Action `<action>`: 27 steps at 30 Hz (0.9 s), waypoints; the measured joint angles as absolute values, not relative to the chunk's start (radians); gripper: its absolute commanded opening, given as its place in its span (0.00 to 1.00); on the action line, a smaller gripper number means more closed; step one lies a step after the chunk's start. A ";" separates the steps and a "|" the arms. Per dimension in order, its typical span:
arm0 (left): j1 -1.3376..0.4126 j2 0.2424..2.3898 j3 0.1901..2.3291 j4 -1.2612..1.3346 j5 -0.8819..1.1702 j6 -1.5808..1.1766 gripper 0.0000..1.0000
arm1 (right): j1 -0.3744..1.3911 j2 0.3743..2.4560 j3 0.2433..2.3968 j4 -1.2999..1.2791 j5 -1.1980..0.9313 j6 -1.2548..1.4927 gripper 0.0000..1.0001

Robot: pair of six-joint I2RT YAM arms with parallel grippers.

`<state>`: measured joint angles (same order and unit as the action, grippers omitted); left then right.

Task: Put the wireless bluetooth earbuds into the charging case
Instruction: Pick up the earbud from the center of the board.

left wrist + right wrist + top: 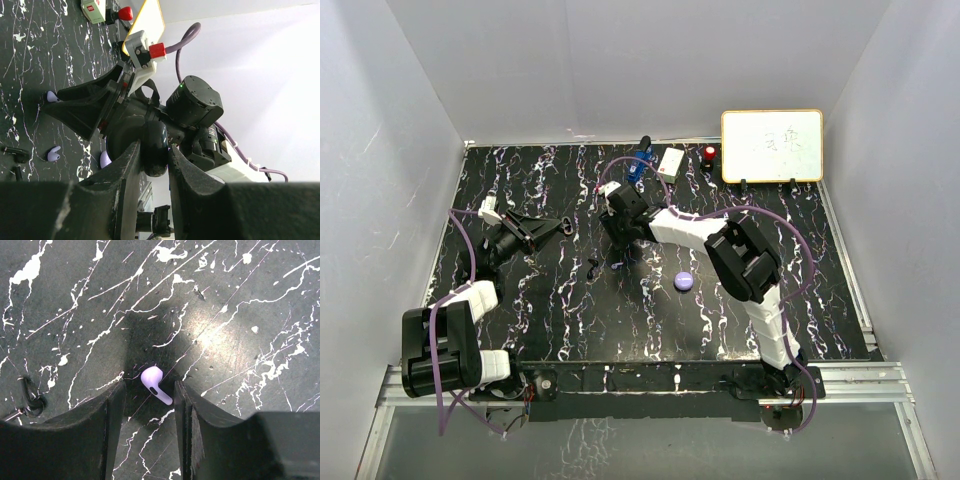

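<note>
Earbud (156, 385), glossy lavender, lies loose; left gripper (154, 148) pinches rounded black case (154, 137).

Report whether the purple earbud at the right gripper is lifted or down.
Down: the earbud lies on the table, right gripper open around it.

The whiteboard (772, 146) writing is too faint to read; the left claw (154, 148) covers the sides of the black piece (155, 136) it pinches.

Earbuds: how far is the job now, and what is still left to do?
Done: no earbud looks seated yet. In hand: the right fingers stand open around a lavender earbud on the table; the left fingers clamp a black rounded piece. Left: grip, carry and seat it; a second earbud waits.
</note>
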<state>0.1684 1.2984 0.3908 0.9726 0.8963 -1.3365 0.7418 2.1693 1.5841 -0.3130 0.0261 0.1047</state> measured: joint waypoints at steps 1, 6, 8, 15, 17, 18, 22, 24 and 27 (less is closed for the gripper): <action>0.168 1.298 0.391 0.973 0.897 -1.336 0.00 | 0.742 2.171 1.585 -0.313 0.026 0.105 0.40; 0.168 1.298 0.391 0.973 0.898 -1.336 0.00 | 0.742 2.186 1.605 -0.313 0.027 0.102 0.38; 0.168 1.298 0.391 0.973 0.899 -1.337 0.00 | 0.742 2.189 1.609 -0.313 0.027 0.102 0.37; 0.168 1.298 0.391 0.973 0.899 -1.337 0.00 | 0.742 2.195 1.617 -0.311 0.027 0.101 0.33; 0.168 1.298 0.391 0.973 0.899 -1.337 0.00 | 0.742 2.195 1.617 -0.311 0.027 0.101 0.32; 0.168 1.298 0.391 0.973 0.899 -1.337 0.00 | 0.741 2.195 1.617 -0.311 0.027 0.101 0.31; 0.168 1.298 0.391 0.972 0.899 -1.337 0.00 | 0.741 2.196 1.617 -0.312 0.028 0.101 0.26; 0.168 1.298 0.391 0.972 0.899 -1.337 0.00 | 0.741 2.196 1.617 -0.311 0.028 0.101 0.24; 0.168 1.298 0.391 0.973 0.899 -1.337 0.00 | 0.741 2.196 1.617 -0.311 0.030 0.099 0.16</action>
<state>0.1684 1.2984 0.3908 0.9726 0.8986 -1.3369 0.7410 2.1963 1.6169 -0.3115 0.0296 0.0986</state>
